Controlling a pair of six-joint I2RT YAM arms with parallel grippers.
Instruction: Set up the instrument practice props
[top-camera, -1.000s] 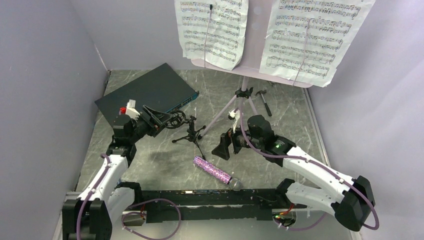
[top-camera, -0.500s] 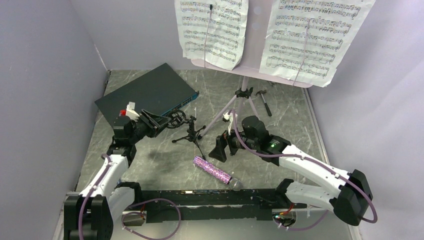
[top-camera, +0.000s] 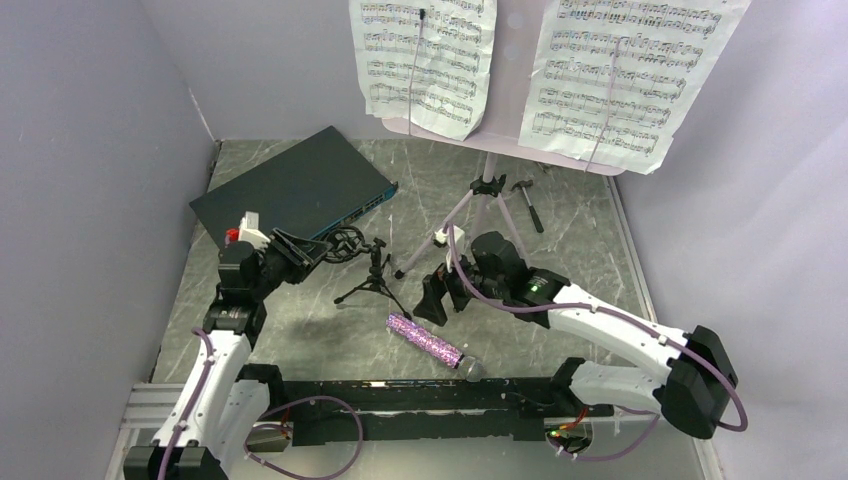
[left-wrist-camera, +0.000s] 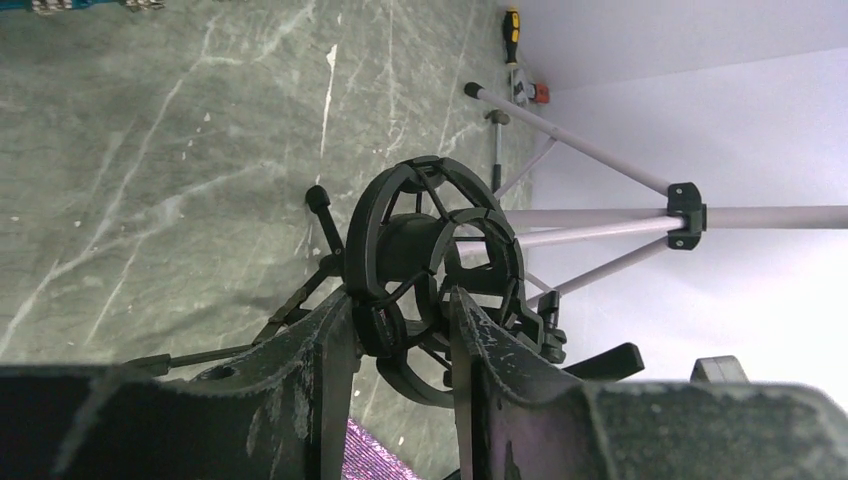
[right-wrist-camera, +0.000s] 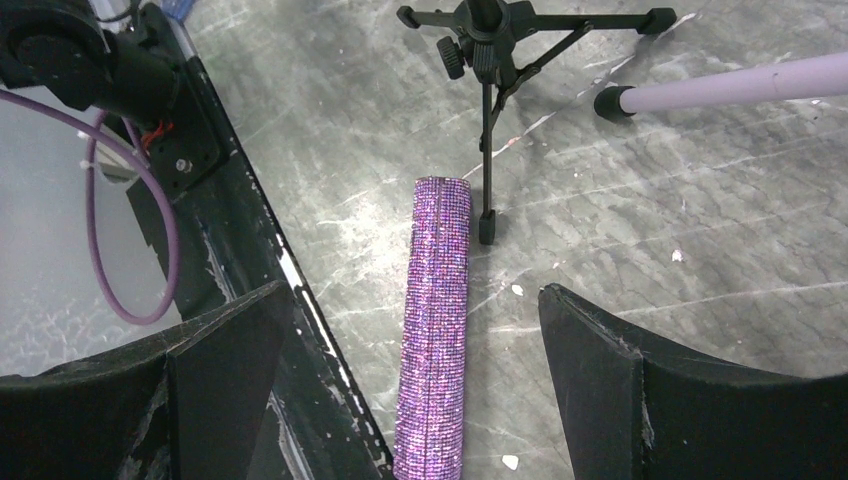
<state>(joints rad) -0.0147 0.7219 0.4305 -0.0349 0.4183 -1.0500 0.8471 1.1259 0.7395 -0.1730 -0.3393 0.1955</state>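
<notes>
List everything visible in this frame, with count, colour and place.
stand: 1, lilac desk on silver tripod, back centre
pages: 2, white, side by side on the stand
mic: 1, purple glitter, lying on the table near front centre
mic stand: 1, black, small tripod left of centre, ring mount in the left tool
box: 1, dark with teal edge, back left
hammer: 1, dark, right of the stand's tripod
screwdriver: 1, yellow and black, by the back wall
table: 1, grey marbled
left tool: 1, black, shut on the ring mount
right tool: 1, black, open above the mic
</notes>
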